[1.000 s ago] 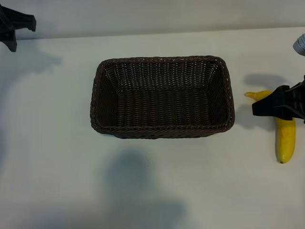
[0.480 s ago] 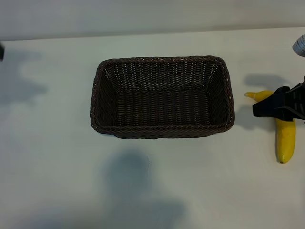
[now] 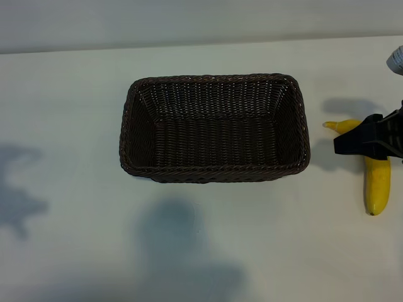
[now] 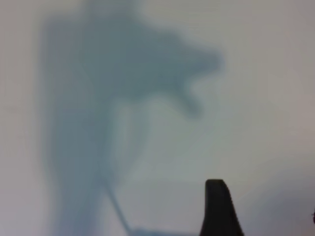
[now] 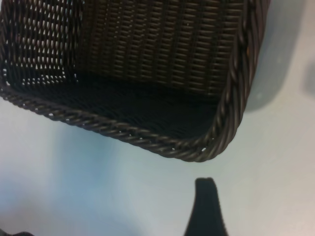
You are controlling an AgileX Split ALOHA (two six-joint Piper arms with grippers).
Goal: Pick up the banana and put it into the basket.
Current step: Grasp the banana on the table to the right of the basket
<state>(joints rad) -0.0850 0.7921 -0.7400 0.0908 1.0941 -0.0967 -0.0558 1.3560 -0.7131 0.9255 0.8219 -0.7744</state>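
Banana (image 3: 377, 184) lies on the table (image 3: 69, 94) well right of the basket (image 3: 214, 175), which is empty, so no part of the transfer is done yet. Right gripper (image 3: 343, 142) hangs over the banana's upper half between stem and body, jaws apart and holding nothing; it is well clear of the fruit. Left gripper (image 4: 219, 209) is outside the exterior view, seen only in its wrist view over bare table, jaws apart and empty. Left to do: grasp, lift, carry over the rim, release.

Overhead view, right wrist — both share basket (image 3: 214, 129).
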